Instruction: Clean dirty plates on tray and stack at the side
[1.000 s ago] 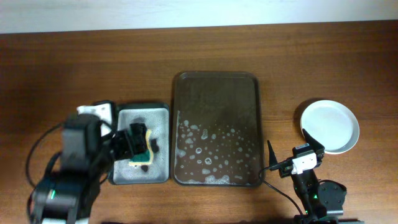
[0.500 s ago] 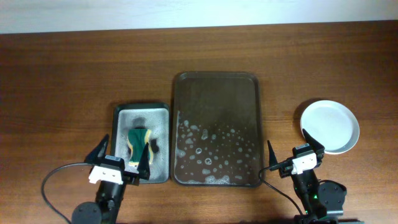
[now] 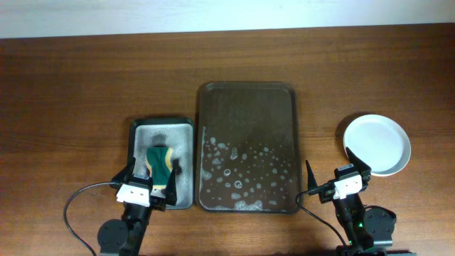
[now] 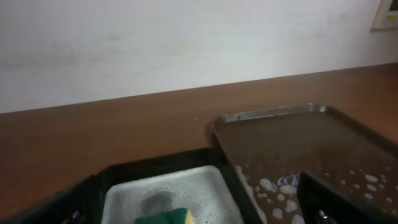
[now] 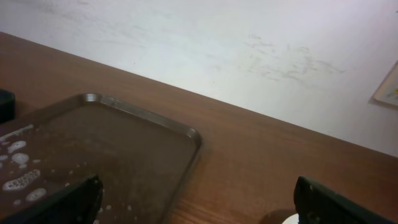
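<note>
The dark brown tray (image 3: 247, 107) lies mid-table with soap suds on its near half and no plates on it; it also shows in the left wrist view (image 4: 298, 130) and the right wrist view (image 5: 118, 143). White plates (image 3: 377, 144) sit stacked on the table at the right. My left gripper (image 3: 150, 179) is open and empty near the table's front edge, over the near end of the small tray. My right gripper (image 3: 333, 172) is open and empty, between the brown tray and the plates.
A smaller black-rimmed grey tray (image 3: 185, 131) left of the brown tray holds foam and a green-and-yellow sponge (image 3: 161, 162); the sponge's tip shows in the left wrist view (image 4: 168, 217). A white wall stands behind the table.
My left arm has drawn back from the sponge to the table's front edge, leaving the sponge in the small tray. The right arm has not moved.
</note>
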